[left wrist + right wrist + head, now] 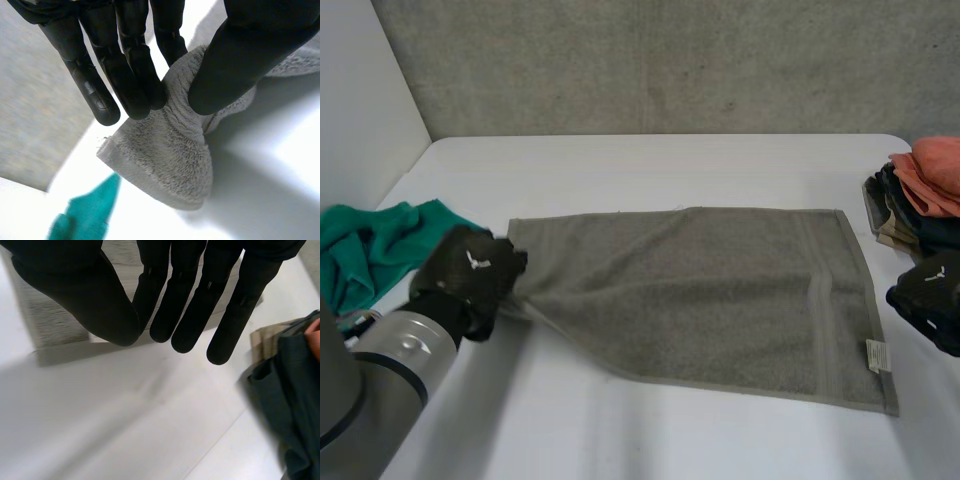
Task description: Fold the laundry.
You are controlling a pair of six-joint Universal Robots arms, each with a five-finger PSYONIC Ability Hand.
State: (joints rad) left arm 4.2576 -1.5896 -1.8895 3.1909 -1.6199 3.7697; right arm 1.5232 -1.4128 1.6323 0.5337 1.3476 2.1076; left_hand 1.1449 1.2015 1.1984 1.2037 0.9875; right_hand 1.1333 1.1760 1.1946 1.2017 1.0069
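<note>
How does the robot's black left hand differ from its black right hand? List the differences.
Grip: the left hand pinches the grey terry towel between thumb and fingers; the right hand has straight fingers and holds nothing.
Place: the left hand is at the towel's bunched left end; the right hand is off its right edge, beside the pile of folded clothes.
Shared: both are black and over the white table.

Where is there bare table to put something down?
Bare table beyond the grey towel, up to the wall, and along its near edge. Crowded: green cloth and left hand at one end, clothes pile and right hand opposite.
</note>
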